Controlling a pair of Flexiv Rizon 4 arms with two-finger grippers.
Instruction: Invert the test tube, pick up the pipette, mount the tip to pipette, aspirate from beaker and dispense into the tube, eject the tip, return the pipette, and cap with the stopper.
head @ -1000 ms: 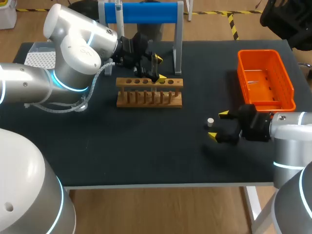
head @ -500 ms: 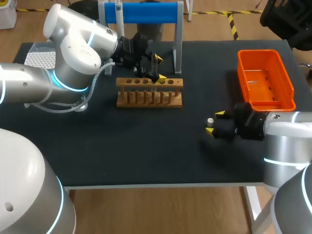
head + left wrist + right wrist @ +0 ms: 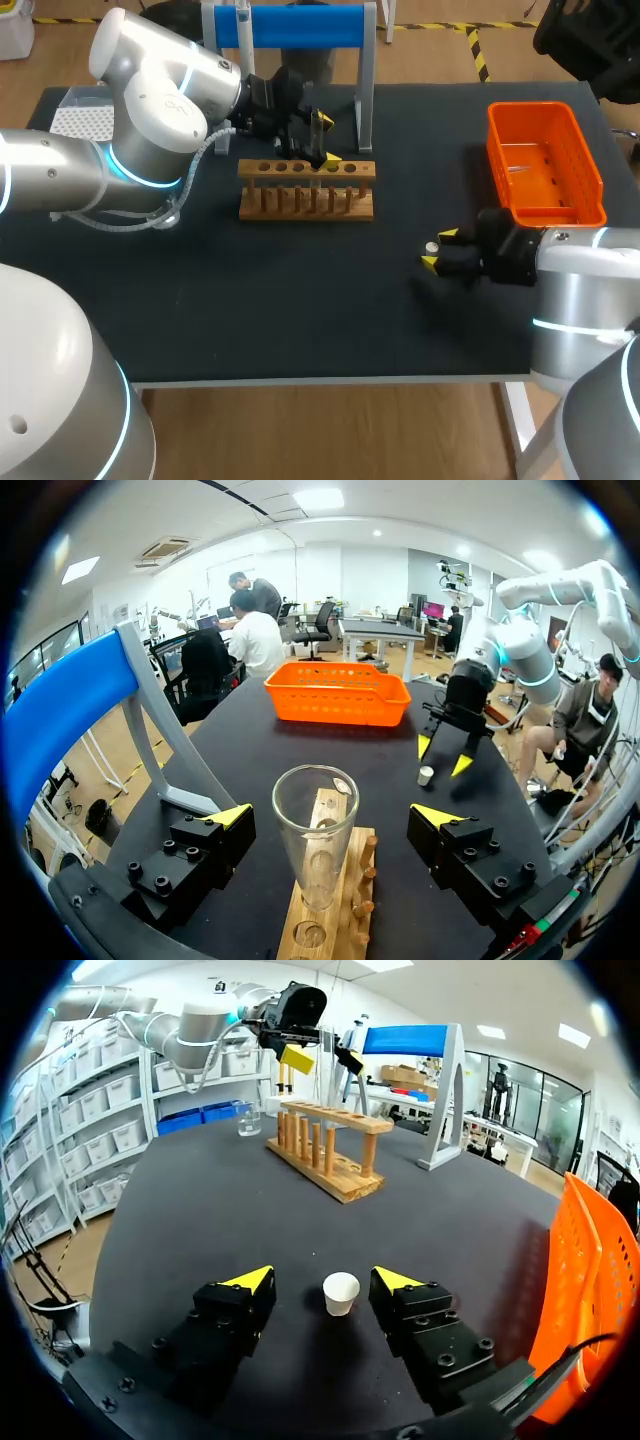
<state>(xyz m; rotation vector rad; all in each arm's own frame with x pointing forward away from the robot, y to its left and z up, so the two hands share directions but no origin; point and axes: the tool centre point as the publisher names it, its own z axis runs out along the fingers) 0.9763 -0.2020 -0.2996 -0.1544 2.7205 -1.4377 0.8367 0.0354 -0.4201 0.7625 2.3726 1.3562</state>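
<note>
Stopper (image 3: 341, 1293) is sitting upright on the counter (image 3: 300, 300), right between the spread fingers of the right gripper (image 3: 322, 1280), which is not yet pinching it: both yellow tips are standing just clear of its sides. Well ahead of that gripper, the test tube (image 3: 315, 830) is standing mouth-up in the wooden rack (image 3: 320, 920), with the left gripper (image 3: 333, 814) hanging around it, fingers wide apart and touching nothing. Judging from this, the task is nearing its end: the tube is looking already turned upright, neither gripper is carrying a pipette, and only the capping seems to be remaining. Whether liquid is lying in the tube I cannot tell. What is left is closing on the cap, lifting it, carrying it across to the rack and seating it in the tube's mouth
</note>
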